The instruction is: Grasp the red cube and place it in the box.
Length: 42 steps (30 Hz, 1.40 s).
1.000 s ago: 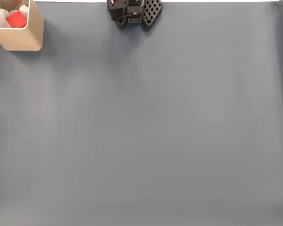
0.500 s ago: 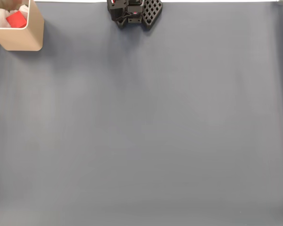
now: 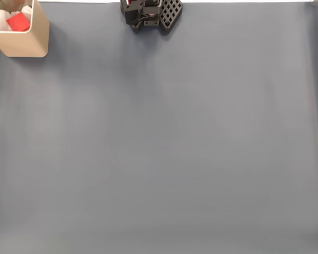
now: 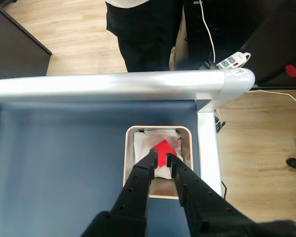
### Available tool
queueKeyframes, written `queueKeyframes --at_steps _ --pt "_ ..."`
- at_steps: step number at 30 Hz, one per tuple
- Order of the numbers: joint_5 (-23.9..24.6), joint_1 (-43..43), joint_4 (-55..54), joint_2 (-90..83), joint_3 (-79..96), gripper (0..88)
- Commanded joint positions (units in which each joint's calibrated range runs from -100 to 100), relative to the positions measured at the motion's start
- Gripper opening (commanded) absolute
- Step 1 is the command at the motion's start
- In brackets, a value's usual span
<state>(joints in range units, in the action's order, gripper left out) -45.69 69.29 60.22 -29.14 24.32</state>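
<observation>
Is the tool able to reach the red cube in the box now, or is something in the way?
Probably yes. In the wrist view the tool hangs right above the open box, with the red cube just beyond its tips on the white padding. Nothing covers the cube; only the thin box walls narrow the approach.

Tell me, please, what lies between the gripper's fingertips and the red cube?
Nothing: in the wrist view the gripper hangs over the box, its fingertips at the cube lying on the white padding.

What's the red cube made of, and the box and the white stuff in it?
The red cube looks like matte plastic or foam: flat colour, no shine. The box seems smooth beige plastic, with thin walls and rounded corners. The white padding looks like crumpled paper or cloth; hard to tell.
</observation>
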Motion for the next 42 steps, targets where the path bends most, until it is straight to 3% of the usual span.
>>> queueKeyframes --at_steps 1,27,42 --pt "-0.3 -2.0 1.0 -2.8 -4.6 0.0" --pt "-1.9 -32.3 2.7 -4.3 -10.5 0.0" --pt "-2.7 -49.8 2.2 -9.6 -3.2 0.0"
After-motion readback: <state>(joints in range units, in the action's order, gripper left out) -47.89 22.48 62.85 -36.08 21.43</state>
